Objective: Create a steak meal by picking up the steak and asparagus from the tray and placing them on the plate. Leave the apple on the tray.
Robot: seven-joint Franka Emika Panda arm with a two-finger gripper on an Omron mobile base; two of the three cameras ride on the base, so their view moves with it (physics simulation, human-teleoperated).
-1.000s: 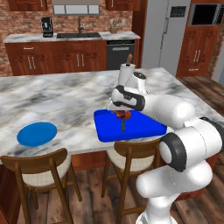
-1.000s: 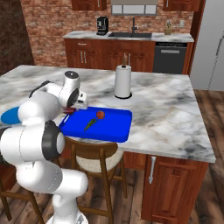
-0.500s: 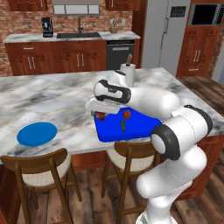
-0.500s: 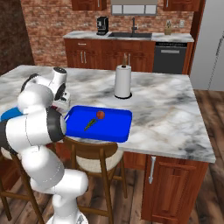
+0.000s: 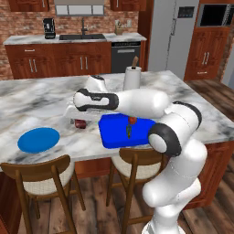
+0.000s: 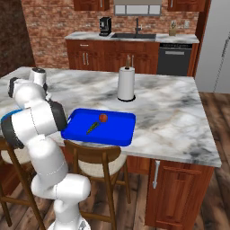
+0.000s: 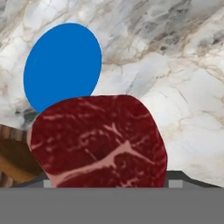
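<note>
**Steak in transit, nothing on the plate yet**

The steak (image 5: pixel 81 123) is off the tray (image 5: pixel 114 137) and hangs over the marble counter (image 5: pixel 36 103), between the tray and the plate (image 5: pixel 39 139). In the hand view it sits large and close at the bottom, right at the gripper's (image 5: pixel 78 119) fingertips, with the plate beyond it. The gripper is clamped on the steak with its jaws fairly wide apart around the slab. The arm reaches out to the left across the counter from the base.

The plate is bare: no food rests on it in either the left base view or the hand view. So the first delivery is underway but not finished; by my reading the steak has some way to go before it is above the plate.

The asparagus (image 6: pixel 92 129) lies untouched on the tray, just beside the apple (image 6: pixel 103 117). Both are near the tray's middle. What is left: set the steak on the plate, fetch the asparagus, and leave the apple where it is.
</note>
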